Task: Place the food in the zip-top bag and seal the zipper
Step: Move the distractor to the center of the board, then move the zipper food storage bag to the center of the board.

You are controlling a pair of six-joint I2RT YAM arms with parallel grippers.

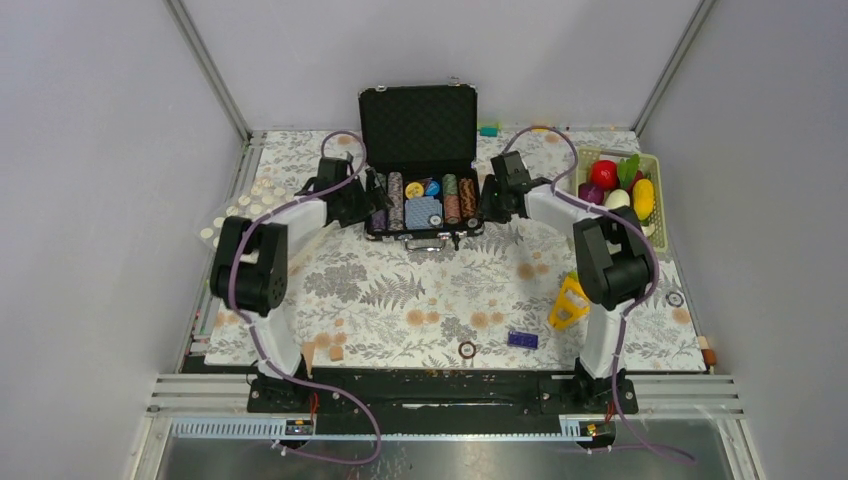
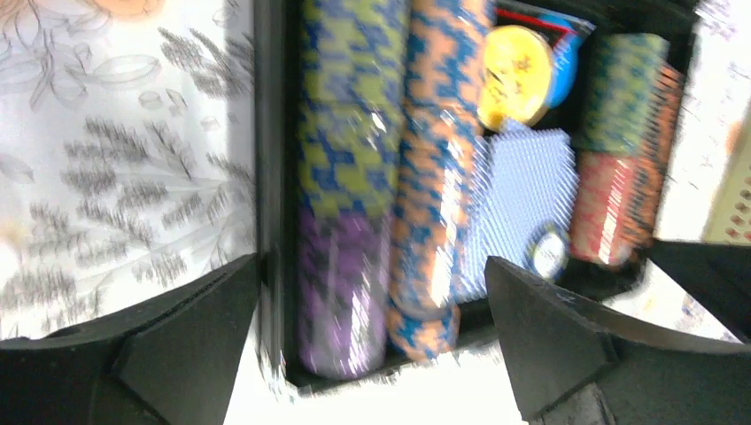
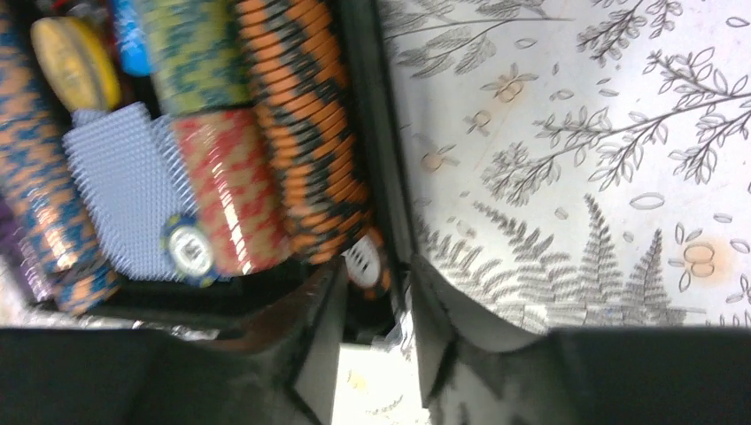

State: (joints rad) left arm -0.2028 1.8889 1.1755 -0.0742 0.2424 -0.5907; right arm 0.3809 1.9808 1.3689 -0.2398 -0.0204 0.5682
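Robot lab cell for data collection. Plain grey walls (image 1: 90, 200) boxed in by aluminium frame posts (image 1: 205, 65). Left arm (image 1: 255, 270) and right arm (image 1: 610, 260) bolted to a black rail (image 1: 440, 392) at the table (image 1: 400, 290) edge, purple cables (image 1: 350, 420) trailing. Staged props: poker chip case (image 1: 418, 125), basket (image 1: 657, 170) of toy food (image 1: 603, 173).

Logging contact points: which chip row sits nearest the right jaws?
The orange-and-black row, against the case wall; the red row and green row lie farther in.

Chip case (image 1: 418, 125) blocks far centre; basket (image 1: 659, 190) far right; near cloth (image 1: 420, 290) open.
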